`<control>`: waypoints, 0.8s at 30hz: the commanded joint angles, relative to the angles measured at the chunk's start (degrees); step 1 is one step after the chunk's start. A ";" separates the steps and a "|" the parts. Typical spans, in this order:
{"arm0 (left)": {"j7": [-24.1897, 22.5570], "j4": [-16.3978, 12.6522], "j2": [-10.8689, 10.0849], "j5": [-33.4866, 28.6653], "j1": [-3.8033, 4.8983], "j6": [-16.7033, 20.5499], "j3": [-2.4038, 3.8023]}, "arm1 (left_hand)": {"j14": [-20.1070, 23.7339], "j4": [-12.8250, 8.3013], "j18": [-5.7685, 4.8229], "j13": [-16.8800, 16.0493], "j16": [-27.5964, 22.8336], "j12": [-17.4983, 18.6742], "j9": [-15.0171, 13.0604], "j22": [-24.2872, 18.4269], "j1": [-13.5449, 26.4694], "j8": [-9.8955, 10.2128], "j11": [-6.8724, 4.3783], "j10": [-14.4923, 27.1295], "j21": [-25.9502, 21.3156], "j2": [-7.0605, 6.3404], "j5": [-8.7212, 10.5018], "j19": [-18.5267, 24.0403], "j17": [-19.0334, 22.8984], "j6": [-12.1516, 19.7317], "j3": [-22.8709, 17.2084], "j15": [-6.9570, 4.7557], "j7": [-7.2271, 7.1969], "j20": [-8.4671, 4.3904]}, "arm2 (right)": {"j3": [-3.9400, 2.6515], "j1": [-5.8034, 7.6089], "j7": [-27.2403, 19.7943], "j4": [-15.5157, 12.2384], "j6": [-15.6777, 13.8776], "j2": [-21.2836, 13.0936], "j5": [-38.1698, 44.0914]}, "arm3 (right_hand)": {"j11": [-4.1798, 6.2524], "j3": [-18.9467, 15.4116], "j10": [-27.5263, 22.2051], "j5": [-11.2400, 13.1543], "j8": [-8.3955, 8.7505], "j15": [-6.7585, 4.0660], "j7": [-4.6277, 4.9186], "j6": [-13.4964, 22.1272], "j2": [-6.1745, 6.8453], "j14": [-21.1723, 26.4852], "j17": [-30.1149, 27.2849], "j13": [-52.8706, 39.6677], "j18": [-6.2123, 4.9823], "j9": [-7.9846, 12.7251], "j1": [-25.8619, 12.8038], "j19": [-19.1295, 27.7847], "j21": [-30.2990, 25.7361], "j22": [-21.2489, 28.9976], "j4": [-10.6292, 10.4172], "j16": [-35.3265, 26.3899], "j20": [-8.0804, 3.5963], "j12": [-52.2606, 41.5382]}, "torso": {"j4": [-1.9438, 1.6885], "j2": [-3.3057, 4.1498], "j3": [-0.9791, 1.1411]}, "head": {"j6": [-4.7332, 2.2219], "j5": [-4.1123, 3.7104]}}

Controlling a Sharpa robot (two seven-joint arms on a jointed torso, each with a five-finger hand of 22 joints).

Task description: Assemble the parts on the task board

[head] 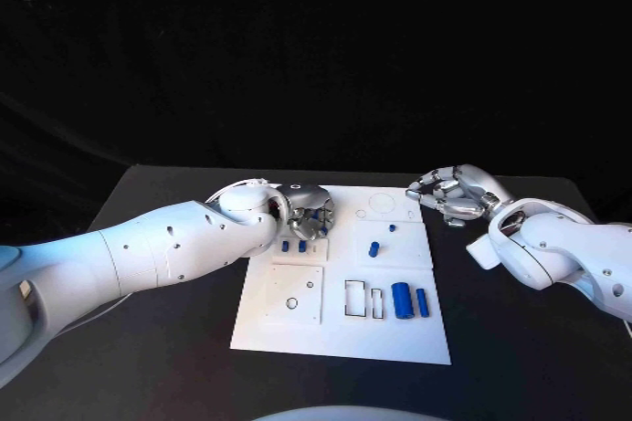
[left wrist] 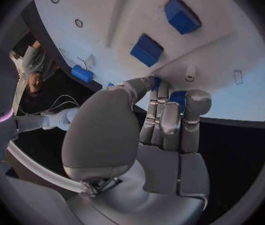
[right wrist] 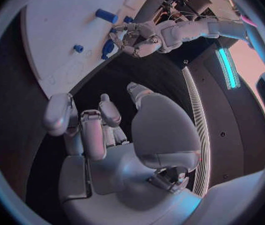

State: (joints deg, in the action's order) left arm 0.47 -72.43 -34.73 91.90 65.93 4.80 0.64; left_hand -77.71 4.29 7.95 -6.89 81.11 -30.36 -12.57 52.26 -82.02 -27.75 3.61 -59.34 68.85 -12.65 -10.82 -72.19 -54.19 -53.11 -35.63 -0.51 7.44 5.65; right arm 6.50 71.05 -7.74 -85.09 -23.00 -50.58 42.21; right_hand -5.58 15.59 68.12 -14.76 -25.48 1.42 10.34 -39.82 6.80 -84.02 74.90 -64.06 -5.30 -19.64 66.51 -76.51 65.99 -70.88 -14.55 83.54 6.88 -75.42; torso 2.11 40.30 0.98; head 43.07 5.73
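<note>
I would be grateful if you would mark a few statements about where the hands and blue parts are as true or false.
1. The left hand is over the task board. True.
2. The right hand holds a blue part. False: it holds nothing and sits over the black table beside the board.
3. Two blue cylinders lie side by side on the board. True.
4. The board is black. False: it is white.

Nothing legible stood anywhere. A few pale letters glowed at the rim of the left wrist view, cut off and too small to read.
</note>
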 commanded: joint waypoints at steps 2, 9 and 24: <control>-0.51 -0.19 -0.03 -0.60 -0.13 0.60 -0.08 | -0.67 -0.18 -0.53 0.18 0.40 0.68 -0.09 0.34 0.14 0.51 -0.08 -0.81 0.58 0.43 0.15 -0.32 -0.15 -0.66 -0.67 -0.02 0.03 -0.11 | 0.00 -0.06 -0.55 -0.01 0.36 0.08 0.10 | 0.00 0.02 -0.50 -0.36 -0.18 -0.33 0.05 0.27 -0.55 -2.40 0.24 -0.02 -0.51 0.06 0.19 0.33 -0.22 0.03 -0.37 -0.18 0.11 0.38 | 0.02 0.03 0.01 | -0.15 0.06; -0.81 -1.70 -1.15 -1.92 -0.18 2.36 0.35 | -0.81 -0.31 -0.52 0.40 0.43 1.53 -0.14 0.37 0.54 0.99 0.07 -1.09 0.65 0.26 0.18 -0.30 -0.20 -0.74 -0.83 0.09 0.14 -0.05 | 0.00 -0.18 -0.60 0.08 0.40 0.15 0.10 | 0.00 0.02 -0.50 -0.36 -0.18 -0.33 0.05 0.27 -0.55 -2.40 0.24 -0.02 -0.51 0.06 0.19 0.33 -0.22 0.03 -0.37 -0.18 0.11 0.38 | 0.02 0.02 -0.05 | -0.48 -0.04; 1.42 -7.56 -7.36 -4.77 -0.21 1.02 2.74 | -1.07 -0.27 -0.59 0.63 0.50 2.73 -0.32 0.85 1.55 1.62 0.16 -1.85 0.99 -0.18 0.24 -0.54 -0.22 -1.19 -0.61 0.20 0.16 0.06 | 0.00 -0.42 -0.57 0.16 0.39 -0.01 0.07 | 0.00 -0.07 -0.42 -0.57 -0.27 -0.34 0.05 0.27 -0.65 -2.40 0.26 -0.11 -0.53 0.09 0.34 0.40 -0.40 0.13 -0.52 -0.21 0.11 0.34 | -0.30 -0.09 -0.01 | -0.75 -0.27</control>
State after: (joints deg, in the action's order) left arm 0.89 -79.65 -41.85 88.52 65.72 6.71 3.31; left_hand -78.31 3.94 7.96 -6.35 81.38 -27.77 -12.88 53.04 -81.17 -26.47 3.89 -60.85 69.50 -12.90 -10.81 -72.38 -54.47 -53.89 -36.30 -0.29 7.47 5.85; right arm 6.50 70.67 -7.80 -84.87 -22.99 -50.56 42.16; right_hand -5.58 15.42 68.12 -15.20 -25.48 1.42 10.34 -39.82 6.49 -84.02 74.90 -64.12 -5.30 -19.59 66.82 -76.51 65.77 -70.80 -14.71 83.54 6.88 -75.42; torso 1.89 40.21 0.96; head 42.34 5.54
